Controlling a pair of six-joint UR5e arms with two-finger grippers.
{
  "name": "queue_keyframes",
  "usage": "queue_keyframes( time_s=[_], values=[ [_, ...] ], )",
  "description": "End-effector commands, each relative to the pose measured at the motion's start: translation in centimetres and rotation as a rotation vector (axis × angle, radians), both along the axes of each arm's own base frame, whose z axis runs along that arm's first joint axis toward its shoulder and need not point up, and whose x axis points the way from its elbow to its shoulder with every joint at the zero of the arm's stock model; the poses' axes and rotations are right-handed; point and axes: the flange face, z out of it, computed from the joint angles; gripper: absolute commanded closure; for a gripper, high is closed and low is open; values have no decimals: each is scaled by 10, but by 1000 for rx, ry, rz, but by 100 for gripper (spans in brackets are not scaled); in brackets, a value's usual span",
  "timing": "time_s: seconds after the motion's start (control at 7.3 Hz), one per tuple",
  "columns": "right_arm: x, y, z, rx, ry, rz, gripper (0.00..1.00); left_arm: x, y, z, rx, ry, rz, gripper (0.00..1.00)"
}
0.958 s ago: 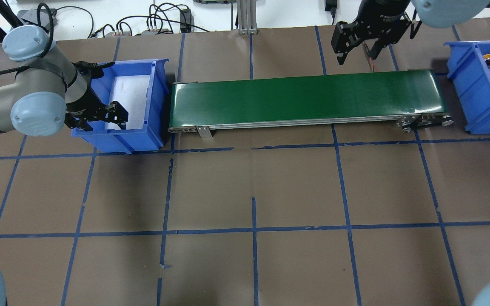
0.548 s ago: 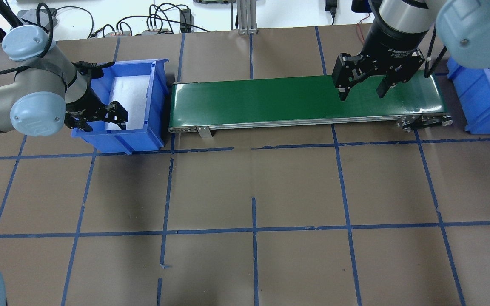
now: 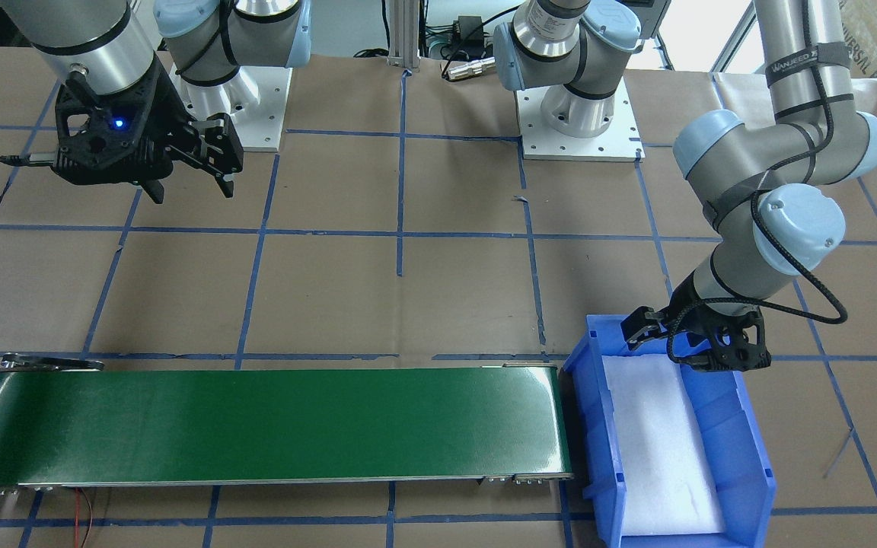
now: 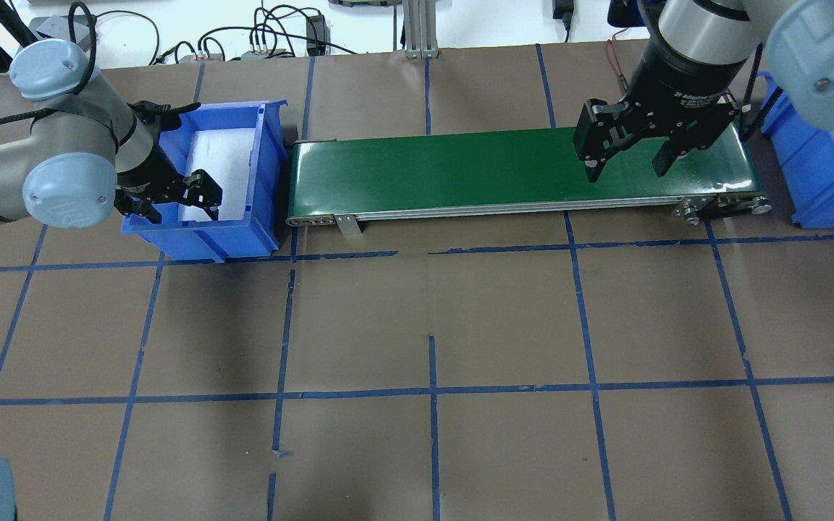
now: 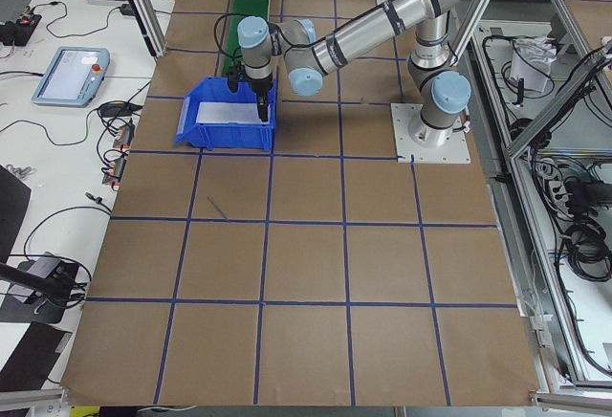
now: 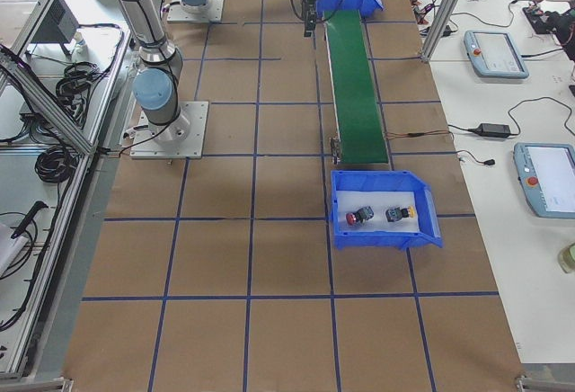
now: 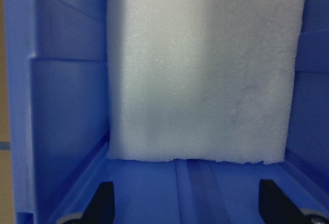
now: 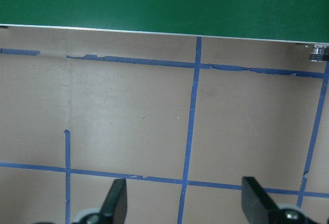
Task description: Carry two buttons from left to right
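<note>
1. The left gripper (image 4: 182, 212) sits at the left of the overhead view, held above the near end of the foam bin (image 4: 243, 233).
2. Its jaws are wide and hold nothing. In its wrist view the two fingers (image 7: 103, 201) stand at the lower corners, with the bin floor between them and the white foam (image 7: 198, 70) filling the frame above.
3. The right gripper (image 4: 625, 172) hangs at the upper right of the overhead view, where it overlaps the right part of the green belt (image 4: 446, 170).
4. Its jaws are also wide and hold nothing. Its wrist view shows the fingers (image 8: 115, 201) low in the frame over the brown worktop (image 8: 128, 106) and blue tape lines, with the belt's edge along the top.
5. The red button (image 6: 362, 216) and the yellow button (image 6: 398, 214) lie side by side but apart in the other bin (image 6: 382, 236), at the lower middle of the exterior right view, just below the belt's near end.
6. In the overhead view that bin is at the right edge, partly covered by the right arm.
7. The belt lies between the two bins, with nothing on it.
</note>
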Motion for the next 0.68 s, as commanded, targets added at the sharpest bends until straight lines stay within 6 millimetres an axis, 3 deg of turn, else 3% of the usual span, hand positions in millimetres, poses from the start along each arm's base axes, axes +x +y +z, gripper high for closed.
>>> queue_keyframes(
  time_s=[0.0, 0.55],
  values=[
    [0, 1, 0, 2, 2, -1, 18, -2, 2, -6, 12, 4, -6, 0],
    [-1, 2, -7, 13, 13, -1, 17, -15, 10, -5, 19, 4, -26, 0]
  ],
)
